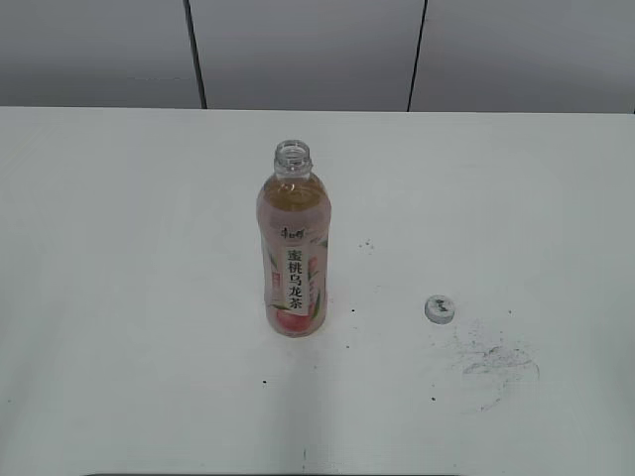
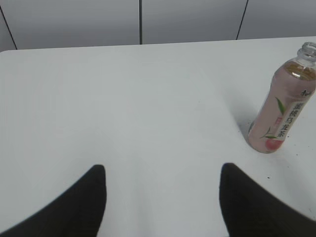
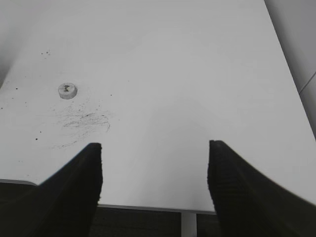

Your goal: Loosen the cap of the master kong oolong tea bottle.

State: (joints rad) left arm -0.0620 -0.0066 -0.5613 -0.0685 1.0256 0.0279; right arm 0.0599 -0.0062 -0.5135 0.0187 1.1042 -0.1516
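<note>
The master kong oolong tea bottle [image 1: 292, 253] stands upright in the middle of the white table, its neck open with no cap on it. It also shows at the right of the left wrist view [image 2: 284, 106]. The small light-grey cap [image 1: 439, 309] lies flat on the table to the bottle's right, apart from it, and shows in the right wrist view [image 3: 67, 91]. My left gripper [image 2: 163, 170] is open and empty, well left of the bottle. My right gripper [image 3: 155, 148] is open and empty near the table's front edge, right of the cap. Neither gripper shows in the exterior view.
Grey scuff marks [image 1: 496, 359] and small dark specks mark the table near the cap. The table's front edge [image 3: 148, 207] lies just under the right gripper. A grey panelled wall [image 1: 317, 50] stands behind the table.
</note>
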